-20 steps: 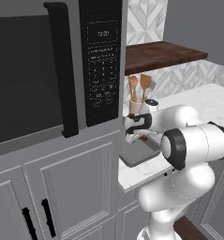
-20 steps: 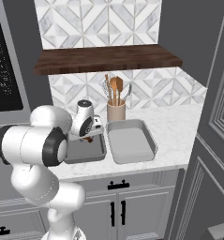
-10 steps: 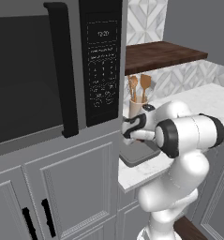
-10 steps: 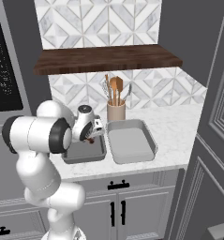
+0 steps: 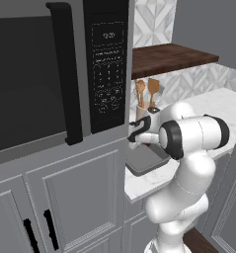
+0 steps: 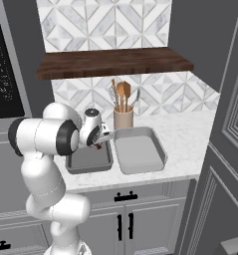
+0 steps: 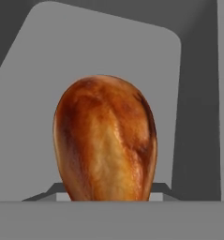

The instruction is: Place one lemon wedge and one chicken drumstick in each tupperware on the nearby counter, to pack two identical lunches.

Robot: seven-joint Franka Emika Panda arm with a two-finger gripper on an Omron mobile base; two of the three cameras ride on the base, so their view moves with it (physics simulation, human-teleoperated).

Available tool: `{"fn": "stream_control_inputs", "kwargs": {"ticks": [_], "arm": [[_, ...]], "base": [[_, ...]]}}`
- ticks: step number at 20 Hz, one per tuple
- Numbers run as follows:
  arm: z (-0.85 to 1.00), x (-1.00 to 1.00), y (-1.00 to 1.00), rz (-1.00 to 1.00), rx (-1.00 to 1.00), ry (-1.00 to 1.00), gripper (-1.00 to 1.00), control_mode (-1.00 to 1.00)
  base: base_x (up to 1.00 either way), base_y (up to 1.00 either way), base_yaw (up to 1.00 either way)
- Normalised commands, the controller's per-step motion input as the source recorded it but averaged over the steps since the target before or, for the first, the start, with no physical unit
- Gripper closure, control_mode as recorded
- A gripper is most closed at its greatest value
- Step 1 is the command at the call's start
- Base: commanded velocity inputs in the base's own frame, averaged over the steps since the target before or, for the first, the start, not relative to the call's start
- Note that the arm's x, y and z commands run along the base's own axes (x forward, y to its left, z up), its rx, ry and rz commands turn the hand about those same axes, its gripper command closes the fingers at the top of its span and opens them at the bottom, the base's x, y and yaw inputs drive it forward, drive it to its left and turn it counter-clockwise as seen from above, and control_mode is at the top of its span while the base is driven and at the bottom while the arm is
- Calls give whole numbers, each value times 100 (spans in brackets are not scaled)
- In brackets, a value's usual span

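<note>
Chicken drumstick [image 7: 105,140], browned and glossy, centre of the hand view, held in the gripper [image 6: 96,145] with jaws closed partway on it, over the darker grey tupperware [image 6: 89,158] at centre left of the right base view. Lighter grey tupperware [image 6: 139,151] just beside it to the right, both on the white counter [image 6: 182,142]. Beige utensil cup [image 6: 123,118] with wooden spoons behind the trays, under the dark wooden shelf [image 6: 113,61]. In the left base view, gripper [image 5: 138,131] mid-frame above the dark tray, next to the microwave [image 5: 108,64] at upper left.
</note>
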Motion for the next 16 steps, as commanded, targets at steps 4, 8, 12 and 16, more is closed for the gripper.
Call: {"fn": "stream_control_inputs", "kwargs": {"ticks": [4, 8, 12, 16], "arm": [[1, 0, 0, 0, 0, 0, -100, -100], [35, -5, 6, 0, -1, 0, -100, -100], [76, -30, 1, 0, 0, 0, -100, -100], [69, -59, -26, -5, 0, 0, -100, -100]], "base": [[0, 0, 0], [0, 0, 0], [0, 0, 0], [0, 0, 0]]}}
